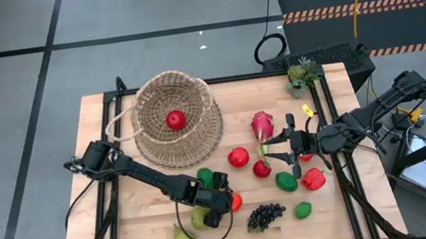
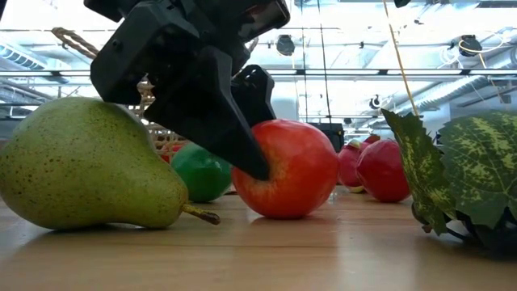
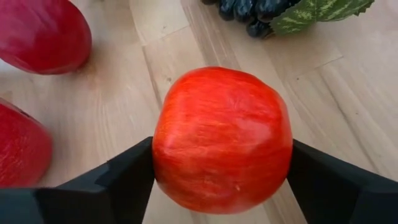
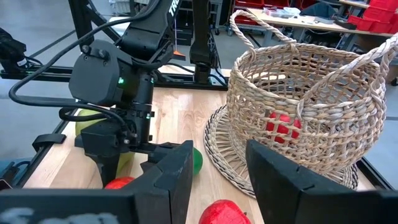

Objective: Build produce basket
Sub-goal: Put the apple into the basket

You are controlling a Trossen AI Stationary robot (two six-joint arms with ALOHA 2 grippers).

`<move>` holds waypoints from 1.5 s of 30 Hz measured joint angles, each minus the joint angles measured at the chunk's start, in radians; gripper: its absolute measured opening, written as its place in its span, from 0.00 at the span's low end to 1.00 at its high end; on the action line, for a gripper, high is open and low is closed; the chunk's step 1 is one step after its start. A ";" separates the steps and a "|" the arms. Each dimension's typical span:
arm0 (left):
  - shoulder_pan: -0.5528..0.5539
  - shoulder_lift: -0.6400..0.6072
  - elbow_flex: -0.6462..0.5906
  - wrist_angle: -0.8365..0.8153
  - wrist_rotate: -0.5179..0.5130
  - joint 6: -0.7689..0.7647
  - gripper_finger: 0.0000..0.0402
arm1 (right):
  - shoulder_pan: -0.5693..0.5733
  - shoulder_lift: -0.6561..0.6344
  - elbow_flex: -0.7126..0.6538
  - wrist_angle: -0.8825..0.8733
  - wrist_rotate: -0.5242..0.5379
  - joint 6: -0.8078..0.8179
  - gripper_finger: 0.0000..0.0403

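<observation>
Left gripper (image 3: 221, 186) clamped on a red apple (image 3: 222, 140) resting on the table near its front edge. Basket (image 1: 175, 116) up and away toward the far left. Right gripper (image 4: 217, 165) spread, empty, farther right.

The apple (image 3: 222, 140) sits on the table (image 3: 348, 106) between the left gripper's (image 1: 230, 202) jaws, touching both. A pear (image 2: 85, 166) lies just beside them, the grape bunch (image 1: 265, 215) near on the other side. The basket (image 1: 176, 118) stands well beyond, one fruit (image 1: 175, 120) inside.
</observation>
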 joint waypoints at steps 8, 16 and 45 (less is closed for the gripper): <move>-0.018 -0.081 0.000 -0.014 0.001 0.014 0.87 | 0.000 0.000 0.000 0.000 0.000 -0.008 0.36; -0.035 -0.262 0.000 -0.051 -0.118 0.148 0.84 | 0.000 0.000 0.000 0.000 0.000 -0.008 0.36; -0.198 -0.090 0.000 0.047 -0.143 -0.233 0.97 | 0.000 0.000 0.000 0.000 0.000 0.021 0.36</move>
